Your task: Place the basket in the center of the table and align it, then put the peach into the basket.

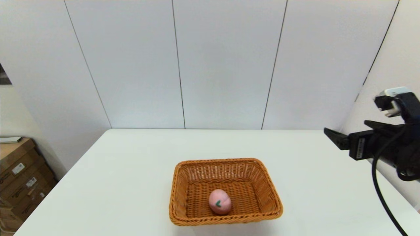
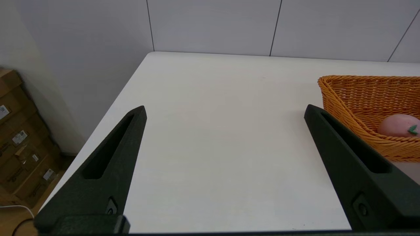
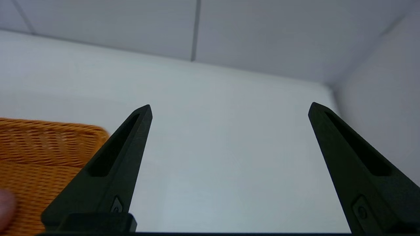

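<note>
Peach point(image 1: 220, 201) resting inside the basket point(image 1: 225, 219) near the desk's point(image 1: 131, 170) front middle, well apart from and to the left of the raised right end effector point(image 1: 333, 136), fingers spread and empty; left end effector point(image 2: 224, 109), likewise released, beside the basket's other side.

Head high; wrists low, sharing basket point(image 1: 225, 191)
</note>
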### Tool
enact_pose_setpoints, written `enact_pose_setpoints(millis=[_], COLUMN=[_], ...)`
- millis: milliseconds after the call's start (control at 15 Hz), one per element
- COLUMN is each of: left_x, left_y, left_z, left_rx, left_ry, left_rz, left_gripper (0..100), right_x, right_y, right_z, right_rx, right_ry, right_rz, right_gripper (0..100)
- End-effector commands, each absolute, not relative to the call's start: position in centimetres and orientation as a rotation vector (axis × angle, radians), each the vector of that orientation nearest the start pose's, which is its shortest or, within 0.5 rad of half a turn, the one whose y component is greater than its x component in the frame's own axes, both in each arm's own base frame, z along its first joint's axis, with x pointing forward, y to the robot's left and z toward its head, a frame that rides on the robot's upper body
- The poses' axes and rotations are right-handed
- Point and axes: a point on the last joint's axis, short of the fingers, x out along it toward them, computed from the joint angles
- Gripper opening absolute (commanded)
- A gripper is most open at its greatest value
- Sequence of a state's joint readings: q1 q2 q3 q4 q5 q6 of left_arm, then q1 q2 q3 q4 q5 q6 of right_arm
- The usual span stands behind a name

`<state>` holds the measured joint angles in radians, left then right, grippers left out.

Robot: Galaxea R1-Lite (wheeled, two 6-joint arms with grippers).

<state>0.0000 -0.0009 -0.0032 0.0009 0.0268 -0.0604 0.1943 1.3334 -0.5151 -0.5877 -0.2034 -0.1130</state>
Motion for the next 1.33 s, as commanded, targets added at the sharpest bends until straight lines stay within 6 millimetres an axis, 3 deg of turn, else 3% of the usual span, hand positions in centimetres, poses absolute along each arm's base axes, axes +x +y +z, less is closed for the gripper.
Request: enact_pose_setpoints(millis=[67, 400, 1000, 1333], left_x=[-2.3, -2.3, -2.3, -2.3], left_y=[0.1, 0.1, 0.1, 0.1], left_z=[7.6, 7.6, 7.6, 7.6], left_rx=[-0.061, -0.063, -0.064, -0.064], left_ry=[-0.005, -0.005, -0.005, -0.005], left_rz=[0.027, 0.027, 0.027, 0.027], left_gripper=[100, 100, 100, 100], right_x=[13.3, 10.3, 0.1, -1.7], right_y=[1.8, 0.2, -0.7, -0.7], right_z=[19.9, 19.1, 14.3, 12.7], right_rx=[-0.274, -0.259, -0.236, -0.236], right_ry=[0.104, 0.072, -0.002, 0.024], right_rz=[-0.109, -0.236, -0.259, -0.322], right_gripper=[100, 100, 100, 100])
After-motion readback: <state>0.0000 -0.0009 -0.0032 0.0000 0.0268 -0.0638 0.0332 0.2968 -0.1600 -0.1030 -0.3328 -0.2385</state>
